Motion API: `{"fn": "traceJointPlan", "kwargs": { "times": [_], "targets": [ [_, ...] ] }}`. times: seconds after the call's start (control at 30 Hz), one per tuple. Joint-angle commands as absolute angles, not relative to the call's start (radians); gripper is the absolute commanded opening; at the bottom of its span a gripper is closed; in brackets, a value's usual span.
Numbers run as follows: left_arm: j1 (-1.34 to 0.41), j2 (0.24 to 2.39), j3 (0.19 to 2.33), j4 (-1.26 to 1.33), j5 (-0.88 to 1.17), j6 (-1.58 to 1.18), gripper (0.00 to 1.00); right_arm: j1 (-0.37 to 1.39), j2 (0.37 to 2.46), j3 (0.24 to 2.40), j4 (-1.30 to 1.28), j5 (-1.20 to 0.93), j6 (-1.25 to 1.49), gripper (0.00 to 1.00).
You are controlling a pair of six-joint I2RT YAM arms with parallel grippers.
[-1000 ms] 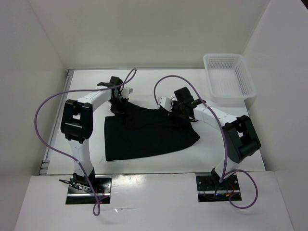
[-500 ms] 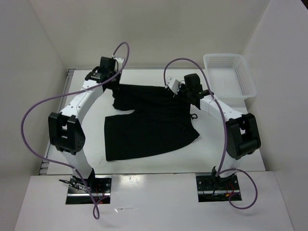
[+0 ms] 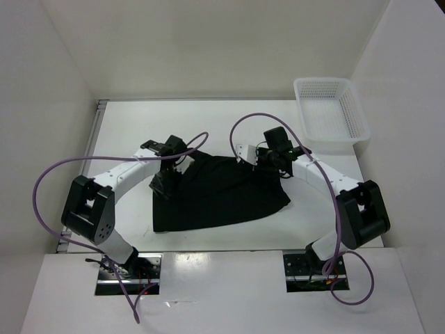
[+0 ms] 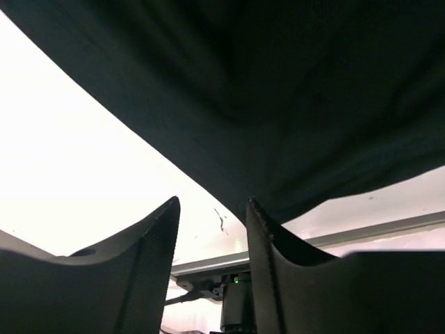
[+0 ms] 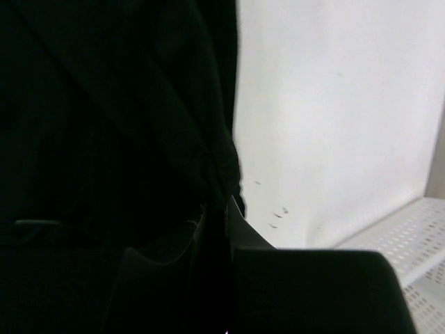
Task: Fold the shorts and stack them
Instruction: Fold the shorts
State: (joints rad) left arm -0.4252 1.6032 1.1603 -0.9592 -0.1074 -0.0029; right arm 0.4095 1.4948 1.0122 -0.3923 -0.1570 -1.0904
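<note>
shorts [image 3: 215, 198] look folded once on worktop [image 3: 320, 202] | stacking not done | left hand [image 4: 211, 205] spread, off cloth | right hand [image 5: 217, 209] seemingly pinching shorts edge, view dark

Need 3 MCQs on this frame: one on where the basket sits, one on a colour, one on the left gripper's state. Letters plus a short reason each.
1. Where is the white mesh basket in the top view?
A. far right corner of the table
B. near left corner
C. dead centre

2. What colour are the shorts?
A. white
B. black
C. purple

3. How do the jaws of the left gripper stand?
A. shut on the basket
B. open
C. shut on a cable

Answers:
1 A: it sits at the far right, apart from the shorts.
2 B: they are matte black against the white table.
3 B: the left wrist view shows bright table between its fingers.
</note>
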Motion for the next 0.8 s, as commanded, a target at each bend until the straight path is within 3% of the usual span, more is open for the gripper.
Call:
{"fn": "traceJointPlan", "kwargs": {
  "times": [0.0,0.4,0.77],
  "targets": [
    [-0.436,1.557,1.122,-1.007,-0.105,0.0,0.52,0.442,1.462,0.992,-0.416,-0.175,-1.117,0.0],
    [-0.417,1.536,0.963,-0.577,-0.405,0.0,0.53,0.442,1.471,0.992,-0.416,-0.175,-1.098,0.0],
    [-0.408,1.588,0.976,-0.623,-0.207,0.0,0.53,0.442,1.502,1.002,-0.416,-0.153,-1.088,0.0]
  ]
}}
